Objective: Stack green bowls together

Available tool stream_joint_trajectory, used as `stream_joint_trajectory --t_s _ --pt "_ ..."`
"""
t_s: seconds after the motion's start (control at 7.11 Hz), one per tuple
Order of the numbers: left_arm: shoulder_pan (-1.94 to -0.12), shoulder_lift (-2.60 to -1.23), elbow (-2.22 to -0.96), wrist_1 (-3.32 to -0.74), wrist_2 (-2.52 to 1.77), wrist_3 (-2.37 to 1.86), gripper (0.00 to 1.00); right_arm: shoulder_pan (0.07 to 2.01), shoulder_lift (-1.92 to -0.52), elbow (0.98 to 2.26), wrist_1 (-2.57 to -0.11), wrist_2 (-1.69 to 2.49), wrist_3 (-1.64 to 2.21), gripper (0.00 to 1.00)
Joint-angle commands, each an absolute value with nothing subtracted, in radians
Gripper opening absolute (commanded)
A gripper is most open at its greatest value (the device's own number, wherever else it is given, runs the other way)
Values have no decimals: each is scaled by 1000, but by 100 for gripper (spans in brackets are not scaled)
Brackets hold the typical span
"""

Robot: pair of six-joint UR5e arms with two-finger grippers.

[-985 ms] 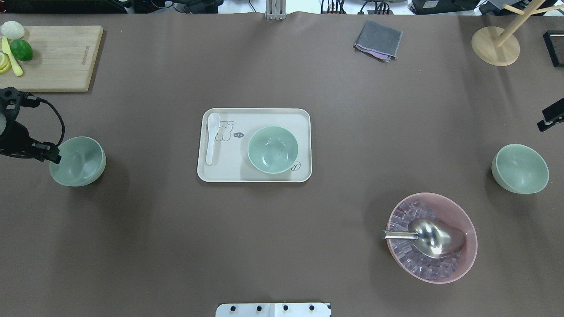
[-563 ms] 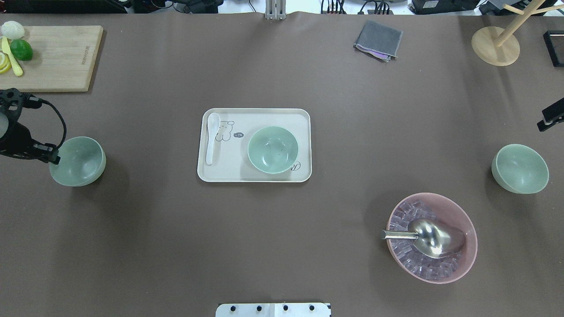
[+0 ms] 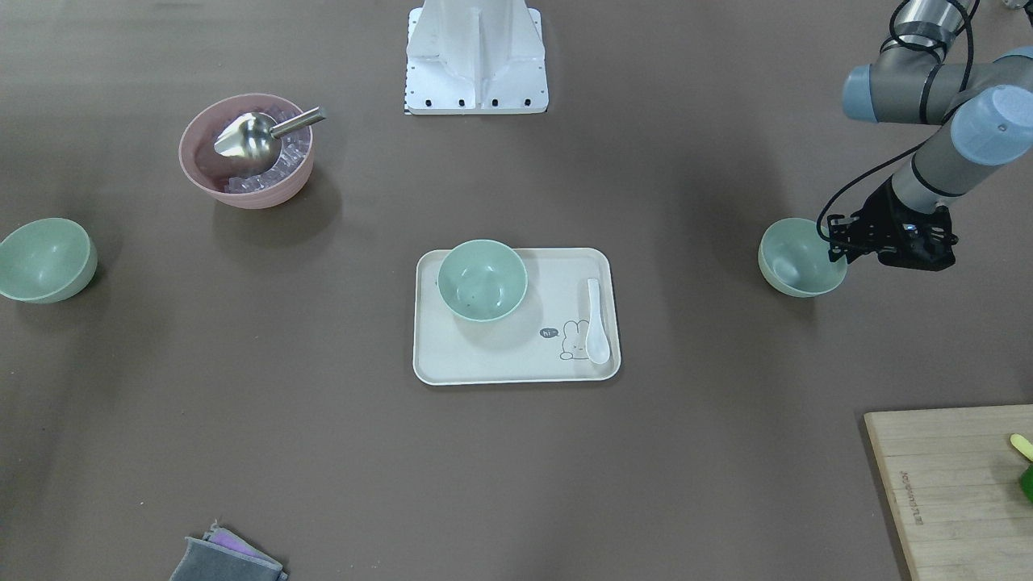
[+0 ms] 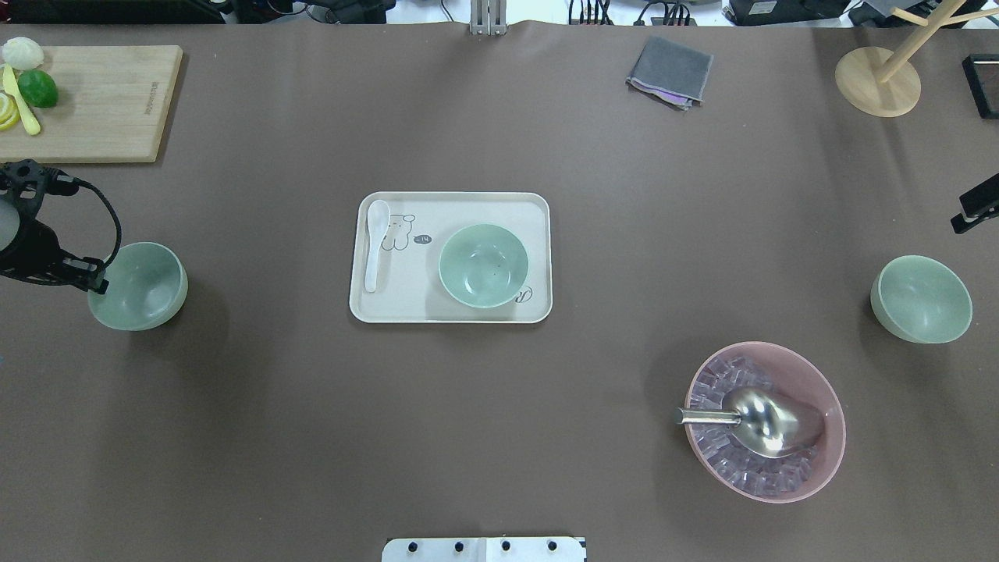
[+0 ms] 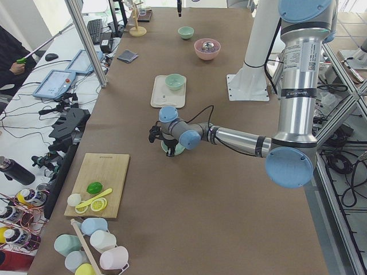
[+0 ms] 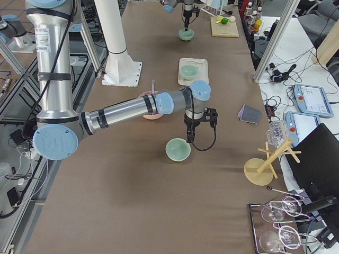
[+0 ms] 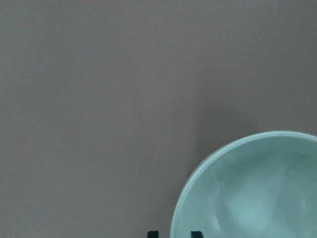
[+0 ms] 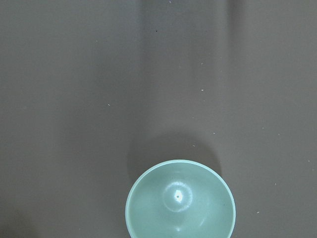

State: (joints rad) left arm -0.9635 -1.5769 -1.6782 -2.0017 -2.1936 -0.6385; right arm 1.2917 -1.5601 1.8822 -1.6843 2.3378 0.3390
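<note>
Front-facing view first: the left pincer (image 3: 835, 252) is down at the left green bowl (image 3: 795, 262), well in from the tabletop's (image 3: 323, 452) left end edge, at the part of the rim facing that edge. The middle green bowl (image 3: 482, 280) sits upright on the cream tray (image 3: 516, 367) mid-tabletop, with a white spoon (image 3: 595, 323) on the same tray. The right green bowl (image 3: 44, 260) stands alone, well in from the right end edge, and the pink bowl (image 3: 242, 190) with its metal scoop (image 3: 250, 135) is nearer the robot-side edge. Overhead now: all three green bowls are well apart, none stacked, and only a dark piece of the right pincer (image 4: 975, 209) pokes in at the right picture edge, so I cannot tell whether it is apart or together. From the left end, the near arm reaches low to its bowl. From the right end, the near arm hangs its pincer above the right green bowl, not touching. Left wrist camera: two dark fingertips (image 7: 153, 233) stand apart, the bowl's rim between them, one inside and one outside. Right wrist camera: the right green bowl is seen from above, no fingers showing.
</note>
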Motion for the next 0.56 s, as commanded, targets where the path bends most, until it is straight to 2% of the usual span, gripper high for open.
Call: stream_joint_trajectory --t_s 0.0,0.14,0.42 --pt "-963 -1577 -1681 -2003 -2195 -643 9 1292 -1560 1882 -1684 2339 339 100" --pt "-963 -1577 -1687 -2003 -2198 -644 0 1292 -1560 1887 -1684 2342 339 100" --pt "-966 -1566 -1716 -2002 -2226 -641 0 1292 -1559 1884 -1683 2344 337 100"
